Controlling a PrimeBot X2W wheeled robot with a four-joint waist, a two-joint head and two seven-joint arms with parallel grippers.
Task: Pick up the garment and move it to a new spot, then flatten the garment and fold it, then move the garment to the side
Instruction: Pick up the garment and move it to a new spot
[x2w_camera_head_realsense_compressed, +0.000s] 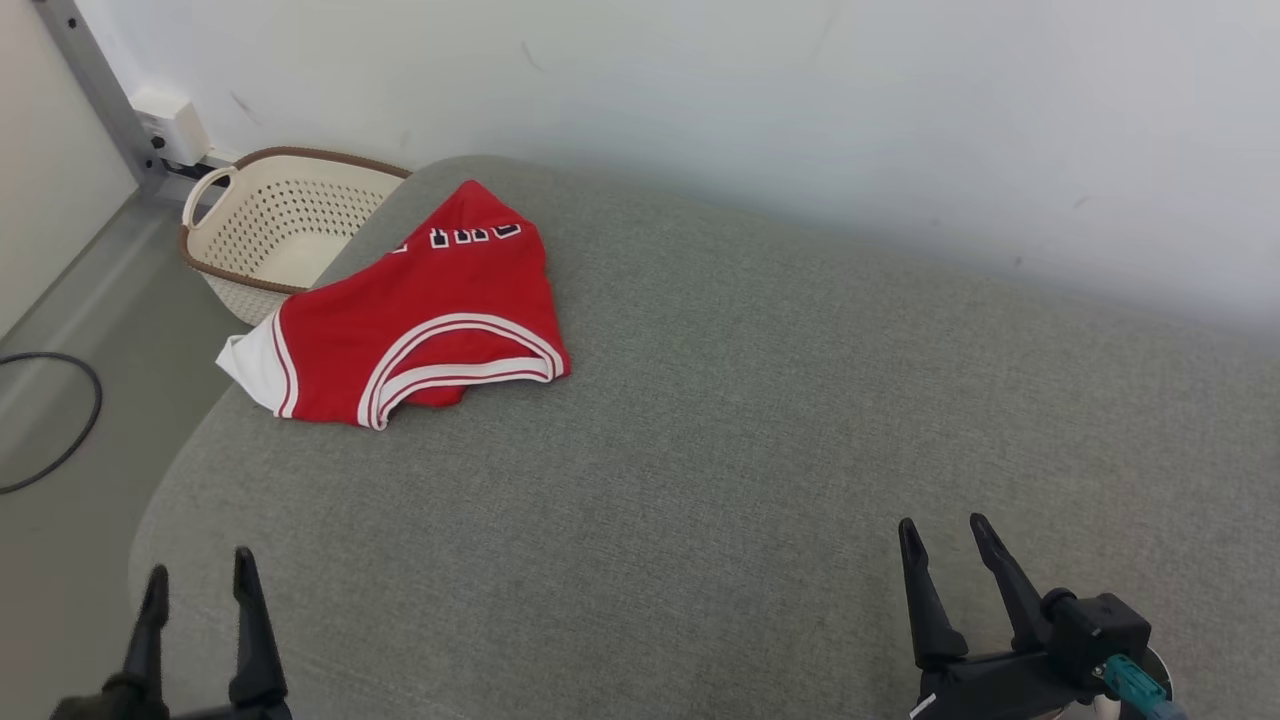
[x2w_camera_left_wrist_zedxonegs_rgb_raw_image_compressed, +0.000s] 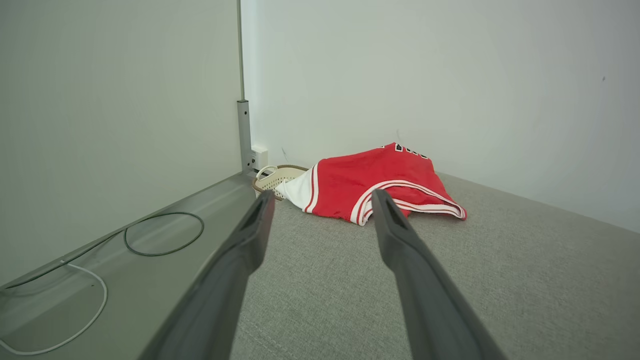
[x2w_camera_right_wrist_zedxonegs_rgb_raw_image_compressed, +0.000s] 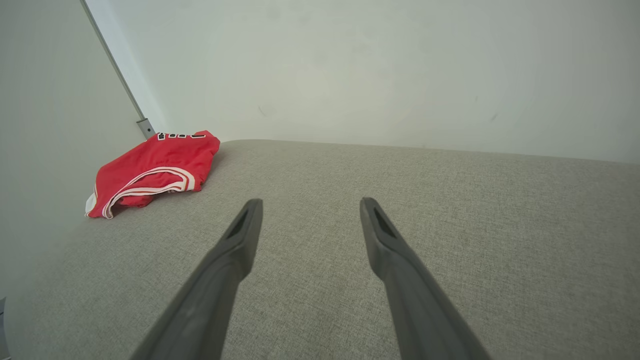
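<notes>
**Red garment at far left corner, grippers empty**

The red garment lay folded over at the grey cushion's far left corner, its white panel reaching the left edge. At the near edge, the left gripper and right gripper stood wide open, holding nothing.

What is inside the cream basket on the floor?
The cream basket shows its perforated inner walls and part of its pale bottom, with nothing lying on them. Its right side is hidden behind the grey cushion that carries the red jersey.
</notes>
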